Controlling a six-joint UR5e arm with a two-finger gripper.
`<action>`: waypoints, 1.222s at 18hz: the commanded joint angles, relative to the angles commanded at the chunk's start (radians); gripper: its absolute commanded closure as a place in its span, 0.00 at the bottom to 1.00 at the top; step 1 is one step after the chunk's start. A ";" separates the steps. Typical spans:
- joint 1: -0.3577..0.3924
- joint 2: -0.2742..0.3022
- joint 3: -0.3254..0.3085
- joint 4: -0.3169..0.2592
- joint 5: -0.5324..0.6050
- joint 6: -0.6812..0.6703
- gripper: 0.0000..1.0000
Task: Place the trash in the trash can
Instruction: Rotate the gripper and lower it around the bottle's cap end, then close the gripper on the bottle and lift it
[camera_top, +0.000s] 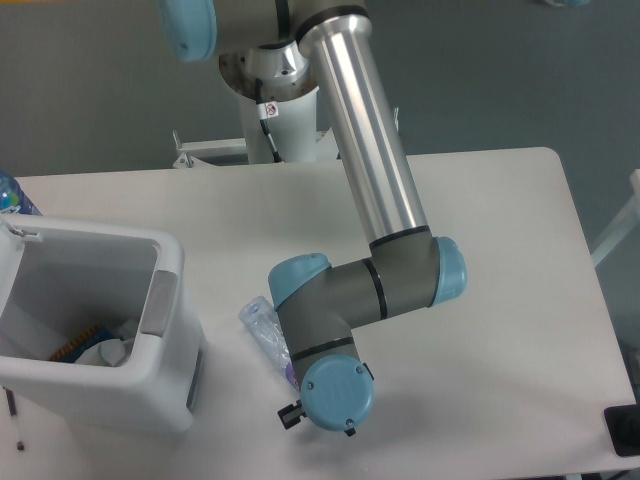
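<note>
Crushed clear bottle (262, 330) lies on the tabletop (500, 300), just right of the white trash can (165, 300), partly under the arm's wrist (335, 390). Jaws hidden; state cannot be told.

The crushed clear plastic bottle (262, 328) lies on its side on the table, near the front edge, just right of the trash can. Only its upper end shows; a trace of purple label is visible at its lower end. The trash can (165, 300) is a white rectangular bin with rounded corners and a grey panel on its right rim, standing upright at the table's front-left corner. Crumpled white material (105, 350) lies inside it.
</note>
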 joint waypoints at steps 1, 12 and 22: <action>0.000 0.003 0.000 0.020 -0.002 0.000 0.44; 0.017 0.060 -0.002 0.094 -0.032 0.051 0.44; 0.067 0.149 -0.003 0.292 -0.193 0.118 0.43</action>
